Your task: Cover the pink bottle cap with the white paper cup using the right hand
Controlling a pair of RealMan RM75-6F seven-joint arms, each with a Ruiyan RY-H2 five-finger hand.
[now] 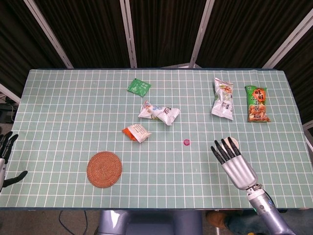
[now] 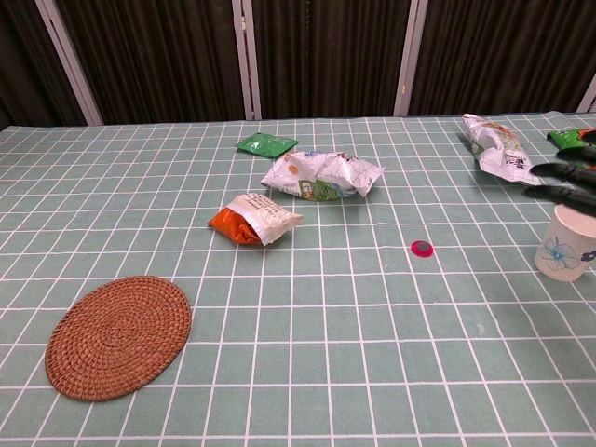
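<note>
One pink bottle cap (image 1: 186, 142), one white paper cup (image 2: 564, 244)

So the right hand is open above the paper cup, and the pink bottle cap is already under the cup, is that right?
Not quite. The pink bottle cap is not under the paper cup; it lies bare on the table, apart from the cup on its left, as the chest view shows. The rest holds: the right hand is open above the cup.
</note>
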